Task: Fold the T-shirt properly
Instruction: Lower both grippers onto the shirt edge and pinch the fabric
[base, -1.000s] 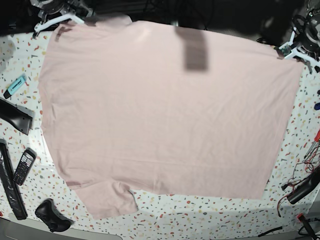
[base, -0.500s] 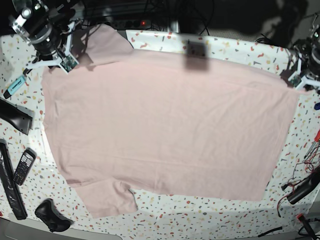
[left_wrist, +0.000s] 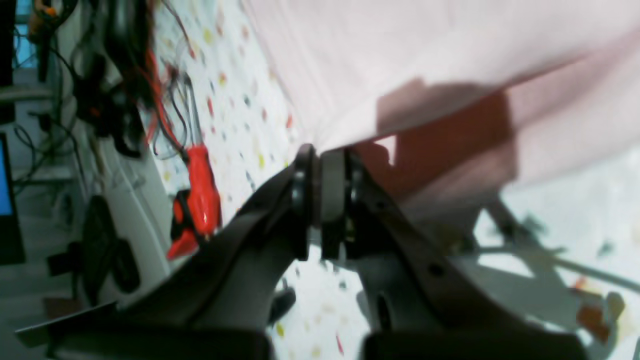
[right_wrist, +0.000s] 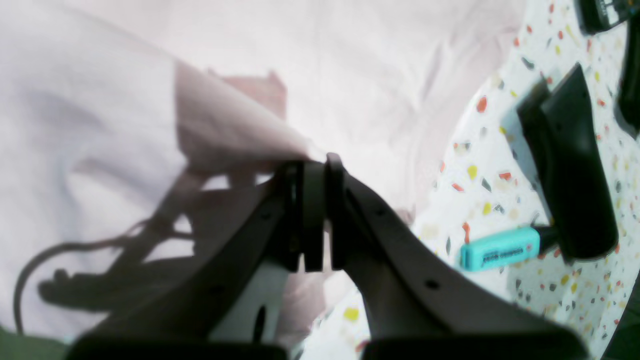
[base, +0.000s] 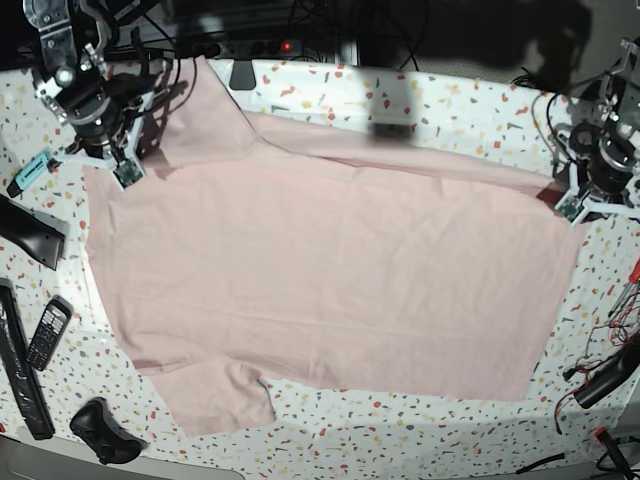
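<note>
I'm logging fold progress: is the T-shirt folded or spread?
Mostly spread: the T-shirt covers a broad area, one sleeve juts out, and its far edge is only partly turned over.

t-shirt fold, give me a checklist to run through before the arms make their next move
1. Left gripper shut on the pale pink cotton T-shirt: ok
2. Right gripper shut on the T-shirt's edge: ok
3. Gripped edge resting flat on the white speckled table: not ok, the cloth slopes up to the fingertips in both wrist views
4. Sleeve at the base view's bottom left tucked in: not ok, it sticks out past the hem
5. Turquoise marker free of the cloth: ok, it lies beside it
6. Layers under the raised edge free of creases: cannot tell, shadow and blur there
</note>
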